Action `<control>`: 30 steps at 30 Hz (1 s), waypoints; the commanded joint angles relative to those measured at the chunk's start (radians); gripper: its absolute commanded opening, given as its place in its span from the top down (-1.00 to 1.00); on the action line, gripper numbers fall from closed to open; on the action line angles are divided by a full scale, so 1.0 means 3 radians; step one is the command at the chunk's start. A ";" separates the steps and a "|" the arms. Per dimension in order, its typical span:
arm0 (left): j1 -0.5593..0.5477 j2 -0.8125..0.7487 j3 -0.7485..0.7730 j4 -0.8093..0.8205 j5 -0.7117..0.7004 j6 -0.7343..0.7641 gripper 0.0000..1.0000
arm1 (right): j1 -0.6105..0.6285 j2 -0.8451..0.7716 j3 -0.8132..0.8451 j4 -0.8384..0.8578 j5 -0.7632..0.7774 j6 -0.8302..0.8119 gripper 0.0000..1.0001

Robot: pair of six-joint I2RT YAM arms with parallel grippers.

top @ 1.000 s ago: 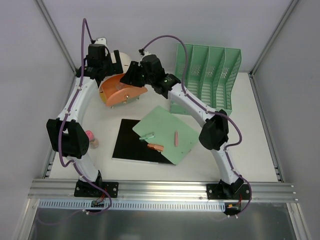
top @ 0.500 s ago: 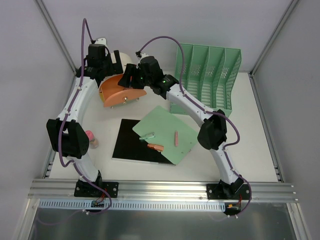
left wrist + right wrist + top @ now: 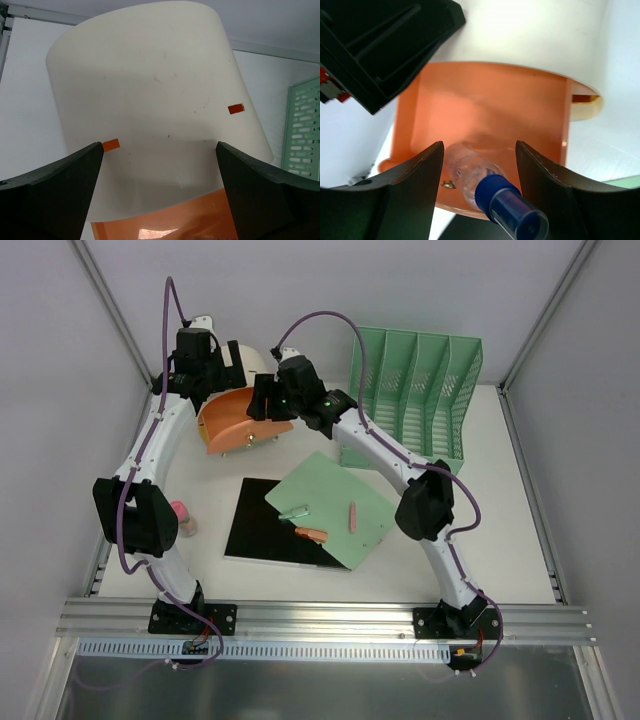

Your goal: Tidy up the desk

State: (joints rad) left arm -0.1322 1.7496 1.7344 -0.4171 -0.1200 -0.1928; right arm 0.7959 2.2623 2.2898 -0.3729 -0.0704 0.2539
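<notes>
Desk (image 3: 520, 540) lies beneath both grippers. Right gripper (image 3: 479, 150) stands wider than a second ago, half-spread. Your blue-capped clear tube (image 3: 492, 192) lies loose between its jaws, nose in the orange bin (image 3: 485, 105) just ahead: likely one item filed. Left gripper (image 3: 159, 160) is wide and empty, with the white cylinder (image 3: 150, 90) just ahead.

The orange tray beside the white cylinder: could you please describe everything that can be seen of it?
The orange tray looks like glossy, slightly translucent plastic, with a flat floor, low upright walls and an open top. It juts out from under the white cylinder at the far left of the desk. A clear tube lies inside, its dark blue cap nearest the wrist camera. The right gripper hangs open astride the tube.
</notes>
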 commanded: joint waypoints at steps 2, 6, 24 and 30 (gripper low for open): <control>-0.0035 -0.0095 -0.0059 -0.0113 -0.0004 0.0065 -0.98 | 0.0092 -0.0336 0.0155 -0.0178 0.0453 -0.0416 -0.28; -0.0035 -0.0090 -0.0054 -0.0113 -0.0009 0.0065 -0.97 | 0.0169 -0.0372 0.0155 -0.0250 0.0705 -0.0713 -0.29; -0.0035 -0.0095 -0.0044 -0.0118 -0.0030 0.0080 -0.97 | 0.0287 -0.0429 0.0150 -0.0383 0.1354 -0.1276 -0.32; -0.0035 -0.0100 -0.0049 -0.0113 -0.0035 0.0085 -0.97 | 0.0307 -0.0398 0.0160 -0.0327 0.1314 -0.1286 -0.33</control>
State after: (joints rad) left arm -0.1322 1.7496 1.7344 -0.4171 -0.1204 -0.1925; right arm 0.8810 2.1986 2.2944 -0.4545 0.2909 -0.0963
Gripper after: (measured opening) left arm 0.989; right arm 0.662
